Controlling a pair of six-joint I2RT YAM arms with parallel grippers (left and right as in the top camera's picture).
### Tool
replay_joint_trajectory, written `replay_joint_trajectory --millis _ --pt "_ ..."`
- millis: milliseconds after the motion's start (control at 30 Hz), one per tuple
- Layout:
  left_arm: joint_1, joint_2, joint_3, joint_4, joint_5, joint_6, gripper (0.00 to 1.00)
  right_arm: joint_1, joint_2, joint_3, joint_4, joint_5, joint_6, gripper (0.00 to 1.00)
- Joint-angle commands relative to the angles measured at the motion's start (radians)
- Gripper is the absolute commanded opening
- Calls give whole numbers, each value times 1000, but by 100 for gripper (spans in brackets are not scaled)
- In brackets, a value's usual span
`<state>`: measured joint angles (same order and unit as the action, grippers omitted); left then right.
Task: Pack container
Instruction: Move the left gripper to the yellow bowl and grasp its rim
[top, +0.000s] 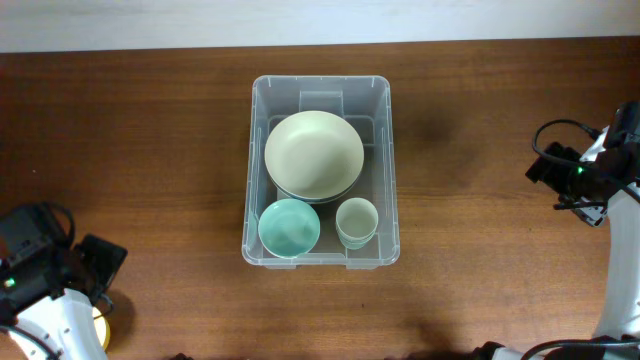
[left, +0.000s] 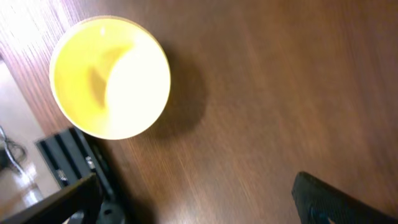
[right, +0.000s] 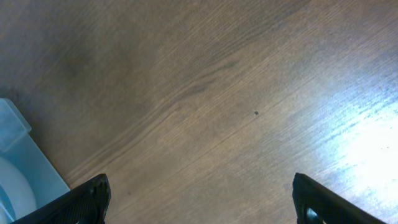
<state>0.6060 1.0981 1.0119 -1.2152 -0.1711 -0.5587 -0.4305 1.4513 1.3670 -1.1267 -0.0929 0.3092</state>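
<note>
Well, container (top: 320, 80) sits mid-counter (top: 150, 150) with three bowls (top: 314, 155) inside, thin clear plastic, probably light but slick and flexy, so I'd grab the rim; left gripper (left: 199, 205) spread empty near yellow bowl (left: 110, 76), right gripper (right: 208, 205) spread empty too.

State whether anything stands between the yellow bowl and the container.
Nothing visible does: only bare table lies between the yellow bowl and the container. Inside, though, a large bowl, a teal bowl and a cup already cover most of its floor.
</note>
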Motion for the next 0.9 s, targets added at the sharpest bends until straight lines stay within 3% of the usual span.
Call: replay_joint_trajectory --millis 0,200,567,700,733,767,833,867 --pt "99 46 -101 51 47 -21 99 -2 -18 17 0 -5 -5 89" --pt "216 212 -155 159 47 -17 100 -2 -18 17 0 -5 -5 89" --pt "226 573 -155 434 67 -17 95 -2 -18 17 0 -5 -6 89" --pt "226 590 -154 446 82 -16 61 -2 -18 17 0 -4 -6 89" --pt "226 590 -153 449 96 -16 47 -2 -18 17 1 -4 -6 89" --pt "226 590 -152 450 111 -16 41 -2 -18 17 1 -4 -6 89" --pt "225 590 -139 452 166 6 19 -2 -18 17 1 -4 -6 89" --pt "225 590 -134 452 182 14 14 -2 -18 17 1 -4 -6 89"
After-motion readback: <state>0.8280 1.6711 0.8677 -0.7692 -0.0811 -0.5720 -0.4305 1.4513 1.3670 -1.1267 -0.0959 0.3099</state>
